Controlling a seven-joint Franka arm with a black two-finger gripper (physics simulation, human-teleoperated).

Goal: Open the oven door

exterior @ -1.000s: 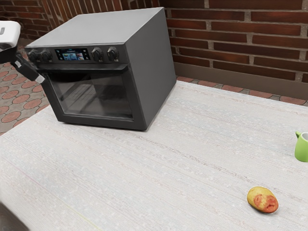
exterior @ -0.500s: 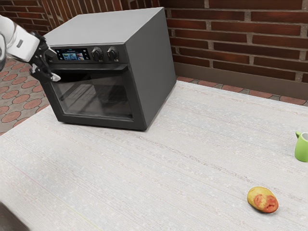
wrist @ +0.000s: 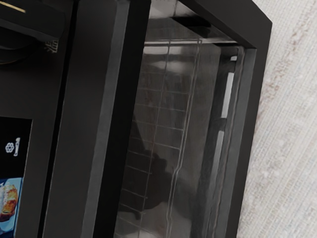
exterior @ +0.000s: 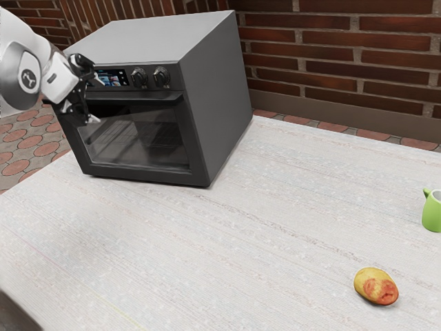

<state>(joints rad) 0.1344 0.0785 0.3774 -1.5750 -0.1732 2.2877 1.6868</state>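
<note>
Just ahead of the released, empty pincer, find the door handle, running lengthwise across the finger gap; probably best to advance straight.

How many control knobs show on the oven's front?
2 in sight on the oven: one knob beside the display, another knob further toward the exterior view's right. Others may be hidden behind the tool.

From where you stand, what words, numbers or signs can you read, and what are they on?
No readable words or numbers.
Colour screen on the boxy black oven: flower-like sign.
Beside its round black knob: pale mark, too small.
Round grey joint on my white arm: dark emblem, unreadable.
</note>
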